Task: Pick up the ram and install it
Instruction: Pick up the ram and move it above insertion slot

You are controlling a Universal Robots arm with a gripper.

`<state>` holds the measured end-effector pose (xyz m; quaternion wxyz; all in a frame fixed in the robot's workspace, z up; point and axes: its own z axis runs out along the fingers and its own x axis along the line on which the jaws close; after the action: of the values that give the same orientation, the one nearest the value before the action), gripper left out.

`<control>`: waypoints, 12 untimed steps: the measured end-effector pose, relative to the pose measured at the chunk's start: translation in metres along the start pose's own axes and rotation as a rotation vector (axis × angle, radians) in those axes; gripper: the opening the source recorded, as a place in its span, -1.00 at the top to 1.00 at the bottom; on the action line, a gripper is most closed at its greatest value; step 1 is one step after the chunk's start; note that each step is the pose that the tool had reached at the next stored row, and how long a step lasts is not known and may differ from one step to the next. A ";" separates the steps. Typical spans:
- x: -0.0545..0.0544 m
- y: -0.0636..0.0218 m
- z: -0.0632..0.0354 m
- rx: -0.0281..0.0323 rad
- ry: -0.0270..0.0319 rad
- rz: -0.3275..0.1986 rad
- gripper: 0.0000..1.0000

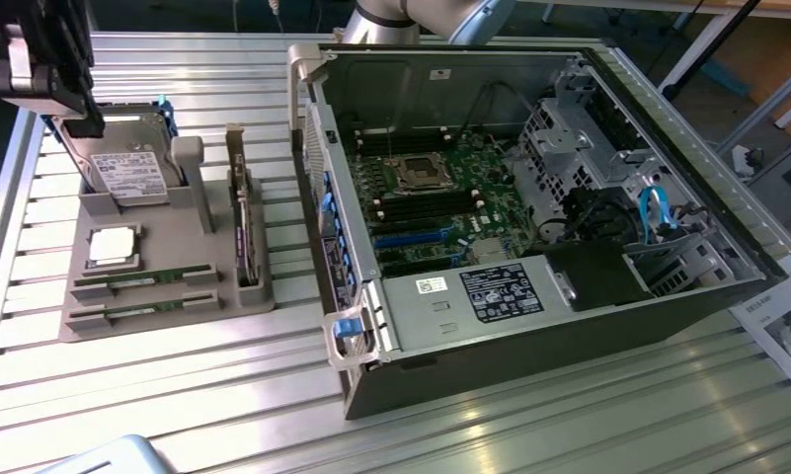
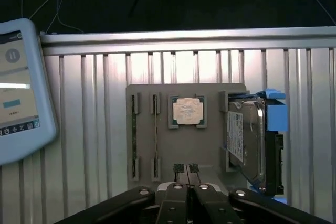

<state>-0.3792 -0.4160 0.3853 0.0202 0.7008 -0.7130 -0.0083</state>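
Hand [image 2: 186, 172] is closed, fingertips together, nothing between them. In the exterior view it hangs high above the middle of the grey fixture [image 1: 171, 252], touching nothing.

ram [image 1: 145, 279] is not picked yet. It sits on edge in a slot of the fixture, just beside the processor chip [image 1: 112, 245]. A second matching green strip [image 1: 145, 307] sits in the next slot, parallel and close by. Both are at the fixture end away from the hard drive, well apart from the hand.

Hard drive stands upright in its cradle, blue bracket against it. A taller card [image 1: 244, 237] stands on edge along the fixture side nearest the PC case [image 1: 409, 69].

Case lies open on the slatted tabletop [image 1: 171, 395], at the exterior view's right of the fixture, motherboard [image 1: 435, 197] exposed. In the wrist view a light-blue tablet [image 2: 18, 87] lies on the tabletop near the fixture, on the ram side.
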 end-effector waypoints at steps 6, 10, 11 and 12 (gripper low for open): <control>0.000 0.0000 0.0000 0.0000 0.0002 -0.003 0.80; 0.000 0.0000 0.0000 0.0000 0.0002 -0.003 0.80; 0.000 0.0000 0.0000 0.0000 0.0001 -0.003 0.80; 0.000 0.0000 0.0000 0.0000 0.0002 -0.003 0.80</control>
<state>-0.3792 -0.4160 0.3853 0.0203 0.7018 -0.7121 -0.0083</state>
